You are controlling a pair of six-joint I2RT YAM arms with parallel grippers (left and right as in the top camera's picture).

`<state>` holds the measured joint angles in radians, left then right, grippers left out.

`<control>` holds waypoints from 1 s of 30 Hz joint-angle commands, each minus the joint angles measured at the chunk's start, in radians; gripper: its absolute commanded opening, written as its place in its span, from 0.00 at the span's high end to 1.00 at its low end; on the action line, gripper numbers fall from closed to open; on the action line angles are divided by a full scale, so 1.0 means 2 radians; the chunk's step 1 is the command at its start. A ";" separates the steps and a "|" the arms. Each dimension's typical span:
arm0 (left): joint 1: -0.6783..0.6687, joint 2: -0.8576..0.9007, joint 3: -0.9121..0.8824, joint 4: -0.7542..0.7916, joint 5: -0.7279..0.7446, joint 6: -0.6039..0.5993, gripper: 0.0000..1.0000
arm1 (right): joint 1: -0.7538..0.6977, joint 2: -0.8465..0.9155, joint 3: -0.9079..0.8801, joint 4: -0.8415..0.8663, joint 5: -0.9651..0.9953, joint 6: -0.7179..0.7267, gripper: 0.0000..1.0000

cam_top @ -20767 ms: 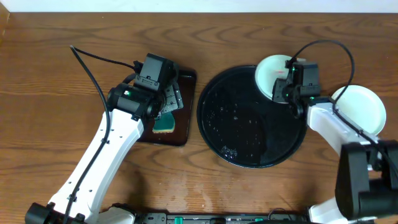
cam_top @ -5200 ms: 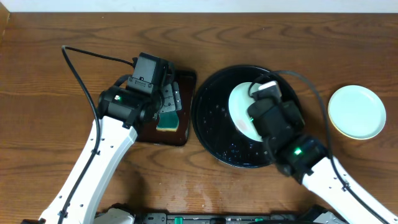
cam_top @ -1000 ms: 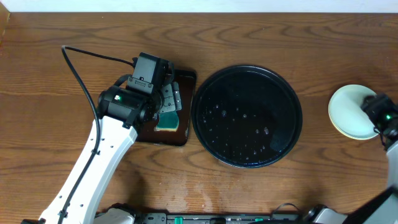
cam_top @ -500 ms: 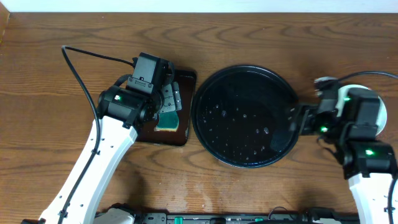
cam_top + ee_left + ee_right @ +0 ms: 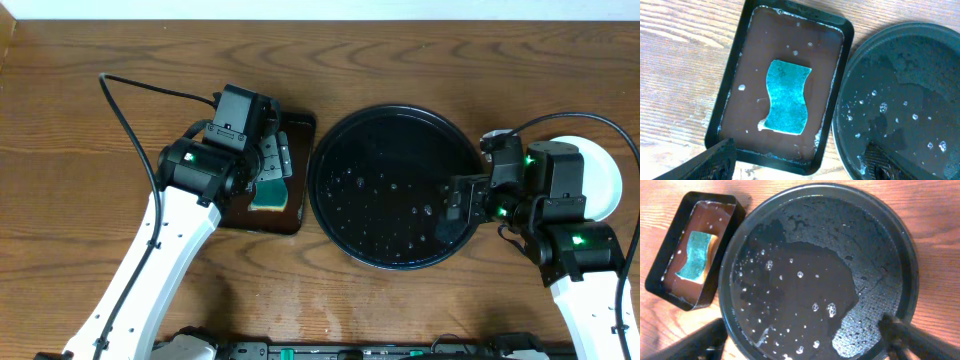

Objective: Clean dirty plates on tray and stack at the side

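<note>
The round black tray (image 5: 392, 150) lies mid-table, wet with droplets, and no plate is on it. A pale plate (image 5: 603, 185) rests on the wood at the far right, beside the tray. My right arm covers much of it, so I cannot tell how many plates lie there. My right gripper (image 5: 462, 200) hangs over the tray's right rim, open and empty. In the right wrist view its fingers frame the tray (image 5: 815, 255), with the right gripper (image 5: 805, 340) holding nothing. My left gripper (image 5: 272, 165) is open and empty above the sponge tray; it also shows in the left wrist view (image 5: 797, 165).
A small rectangular dark tray (image 5: 298, 205) sits left of the round one, with a teal sponge (image 5: 786, 97) lying flat in a film of water. A black cable (image 5: 150, 90) runs across the wood at upper left.
My right arm has moved left from the plate at the far right to the round tray's right rim, and its jaws have widened. The left arm has stayed still.
</note>
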<state>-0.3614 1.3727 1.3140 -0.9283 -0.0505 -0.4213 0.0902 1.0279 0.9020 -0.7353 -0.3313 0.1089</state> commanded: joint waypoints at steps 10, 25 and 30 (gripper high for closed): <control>0.002 0.000 0.008 -0.001 0.001 0.001 0.17 | 0.004 0.002 0.003 -0.008 0.006 -0.004 0.01; 0.002 0.000 0.008 -0.001 0.001 0.001 0.17 | 0.004 0.002 0.003 -0.009 0.001 0.014 0.01; 0.002 0.000 0.008 -0.001 0.001 0.001 0.17 | 0.005 -0.012 -0.011 -0.007 0.006 0.009 0.01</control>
<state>-0.3614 1.3727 1.3140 -0.9283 -0.0509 -0.4213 0.0902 1.0271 0.9012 -0.7486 -0.3214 0.1253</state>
